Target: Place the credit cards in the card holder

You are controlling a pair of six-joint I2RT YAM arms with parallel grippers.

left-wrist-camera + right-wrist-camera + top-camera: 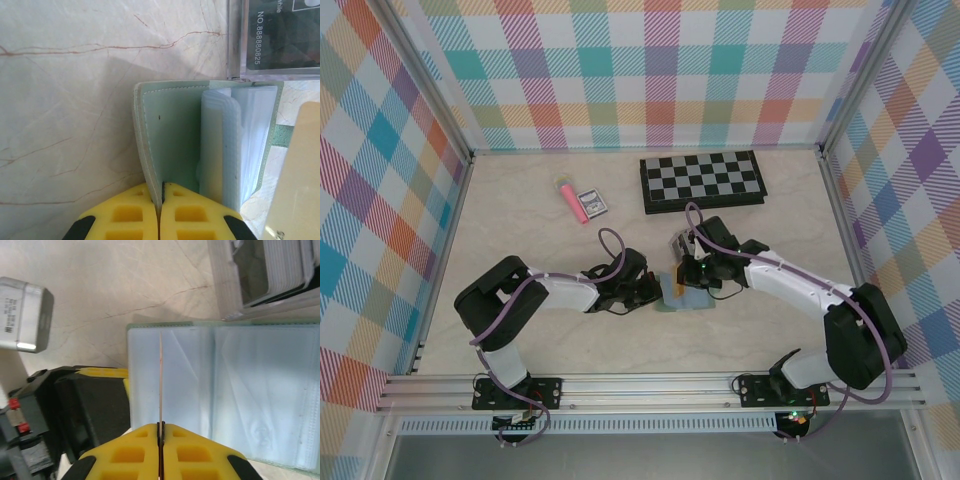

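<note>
left jaws: clamped on card holder (175, 130) cover, pinning it open | right jaws: pinching credit card (160, 380) edge-on, lined up for pocket

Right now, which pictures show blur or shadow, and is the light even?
Top external: even, soft light, hardly any shadow on the table. Left wrist: the card holder is sharp, a grey shadow lies on the table to its left, the pale sheet at the right edge is soft. Right wrist: the credit card is a sharp edge-on line; the clear pockets look hazy.
</note>
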